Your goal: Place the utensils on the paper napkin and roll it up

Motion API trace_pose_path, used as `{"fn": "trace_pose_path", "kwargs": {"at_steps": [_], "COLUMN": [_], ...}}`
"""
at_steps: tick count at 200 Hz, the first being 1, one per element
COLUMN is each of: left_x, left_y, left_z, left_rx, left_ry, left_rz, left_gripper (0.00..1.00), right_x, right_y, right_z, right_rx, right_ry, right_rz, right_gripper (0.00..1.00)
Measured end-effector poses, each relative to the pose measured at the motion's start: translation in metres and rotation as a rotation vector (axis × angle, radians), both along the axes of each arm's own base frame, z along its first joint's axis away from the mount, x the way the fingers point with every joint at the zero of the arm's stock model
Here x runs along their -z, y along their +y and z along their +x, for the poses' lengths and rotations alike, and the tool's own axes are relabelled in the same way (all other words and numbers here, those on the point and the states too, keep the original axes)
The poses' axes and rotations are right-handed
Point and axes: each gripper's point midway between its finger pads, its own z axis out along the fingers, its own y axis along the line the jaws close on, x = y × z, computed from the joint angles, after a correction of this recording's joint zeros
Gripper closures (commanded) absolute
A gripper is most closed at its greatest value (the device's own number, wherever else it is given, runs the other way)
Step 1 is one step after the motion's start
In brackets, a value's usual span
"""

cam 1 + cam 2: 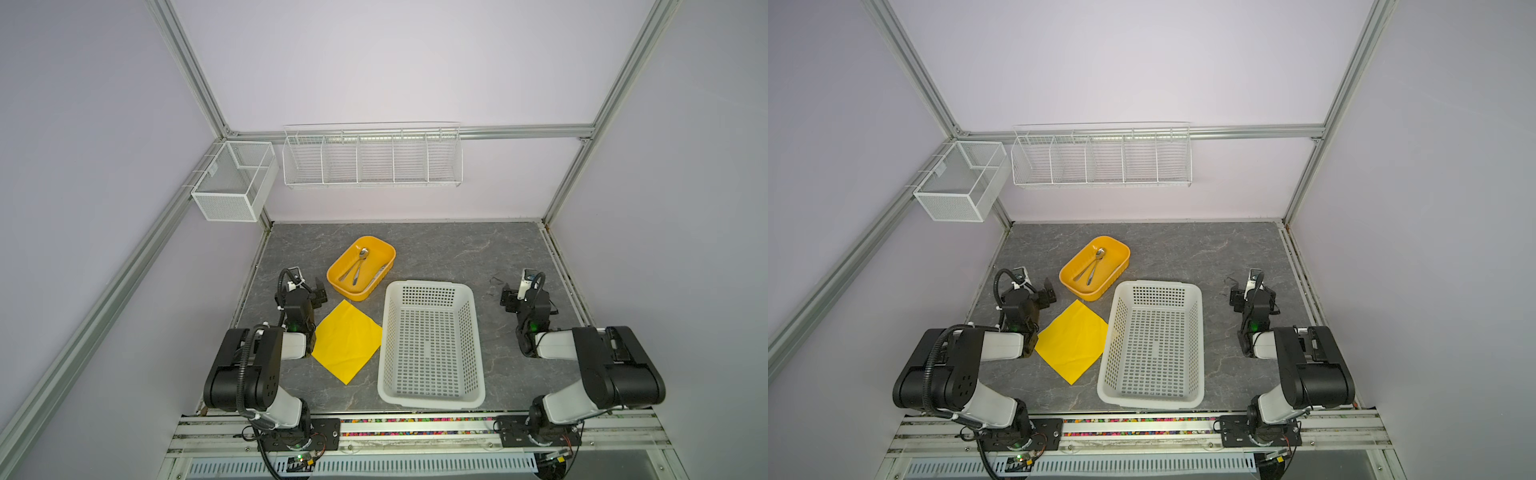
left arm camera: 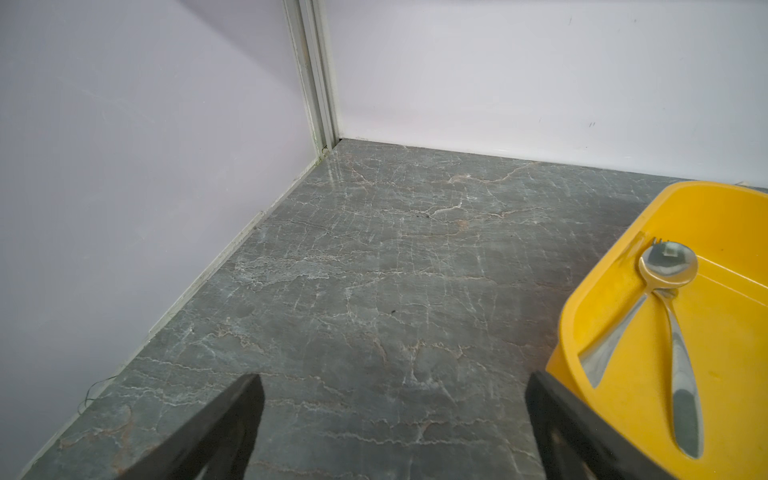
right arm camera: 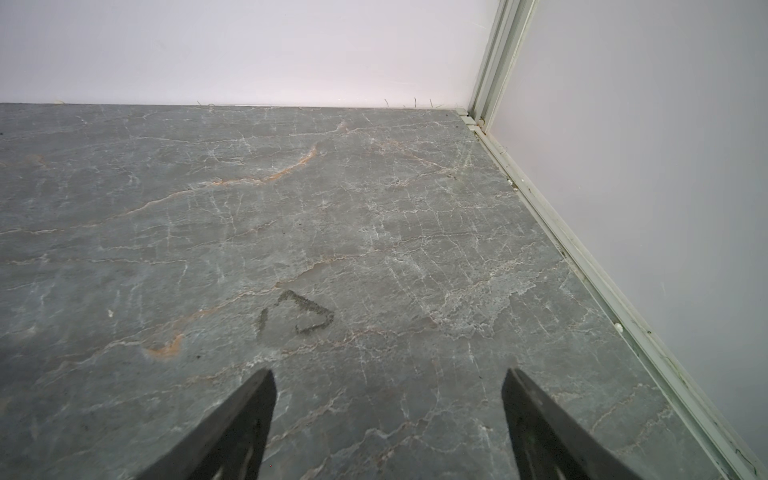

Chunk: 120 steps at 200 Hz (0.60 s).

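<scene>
First, leave napkin (image 1: 347,340) flat and diamond-wise on table (image 1: 457,249), just beside basket (image 1: 428,284). Then reach past it into tub (image 1: 353,293) holding utensils (image 1: 359,270), handles splayed nearward, bowls stacked at far end. Pinch one handle near its splayed tip, lift straight, avoid dragging its neighbour. Probably best done with left gripper (image 1: 320,293), just beside tub: spread fully, clasping nothing. Likewise right gripper (image 1: 508,298), well apart beyond basket: spread wide, empty.

lilac walls (image 1: 374,62), seemingly marble tabletop (image 1: 457,257)
</scene>
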Motion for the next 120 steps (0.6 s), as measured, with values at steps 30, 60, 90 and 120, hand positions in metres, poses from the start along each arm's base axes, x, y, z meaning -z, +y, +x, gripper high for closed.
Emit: {"fn": "trace_pose_path", "kwargs": {"at_steps": [30,60,90,120], "left_x": [0.0,-0.001,-0.007,-0.036], "left_y": [0.0,-0.001,-0.002,0.001], "left_z": [0.0,0.0,-0.004,-0.008], "left_rx": [0.0,0.003,0.014,-0.008], "left_ry": [0.0,-0.007,-0.024,-0.026], "left_rz": [0.0,-0.001,-0.005,-0.024], "left_gripper": [0.01,0.01,0.01,0.01], "right_x": [0.0,-0.001,-0.003,-0.003], "right_y": [0.0,0.003,0.014,0.014], "right_z": [0.0,0.0,-0.011,-0.015], "right_rx": [0.0,-0.005,-0.027,-0.023], "right_ry": [0.0,0.0,-0.041,-0.046], "right_rz": [0.0,-0.01,-0.04,-0.058], "right_gripper": [0.12,0.12,0.12,0.11]}}
